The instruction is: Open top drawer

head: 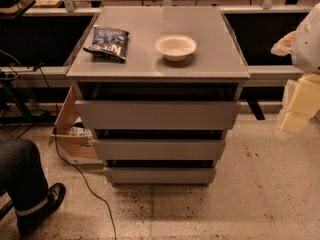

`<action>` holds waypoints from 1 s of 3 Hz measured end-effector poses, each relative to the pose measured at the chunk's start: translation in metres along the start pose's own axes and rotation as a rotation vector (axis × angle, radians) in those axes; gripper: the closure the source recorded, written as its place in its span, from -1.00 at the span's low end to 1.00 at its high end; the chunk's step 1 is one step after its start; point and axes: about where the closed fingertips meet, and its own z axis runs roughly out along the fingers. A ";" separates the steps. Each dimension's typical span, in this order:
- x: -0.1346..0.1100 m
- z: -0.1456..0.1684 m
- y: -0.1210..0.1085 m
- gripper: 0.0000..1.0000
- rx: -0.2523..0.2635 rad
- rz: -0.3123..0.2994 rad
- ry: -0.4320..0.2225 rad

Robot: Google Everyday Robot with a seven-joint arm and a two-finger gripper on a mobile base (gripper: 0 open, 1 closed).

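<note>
The grey cabinet [158, 64] stands in the middle of the camera view with three flat, handle-less drawers. The top drawer [157, 115] is the widest panel, just below the cabinet's top, with a dark gap above it. My gripper [299, 106] shows as a pale yellowish part at the right edge, under the white arm [307, 39]. It hangs to the right of the cabinet, about level with the top drawer and apart from it.
A blue chip bag [108, 42] and a white bowl [175, 47] lie on the cabinet top. A person's leg and black shoe [30, 194] are at the lower left. A wooden box [70, 134] and a cable [85, 184] lie left of the cabinet. Desks run behind.
</note>
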 end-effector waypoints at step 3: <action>0.007 0.056 0.009 -1.00 -0.030 0.036 -0.087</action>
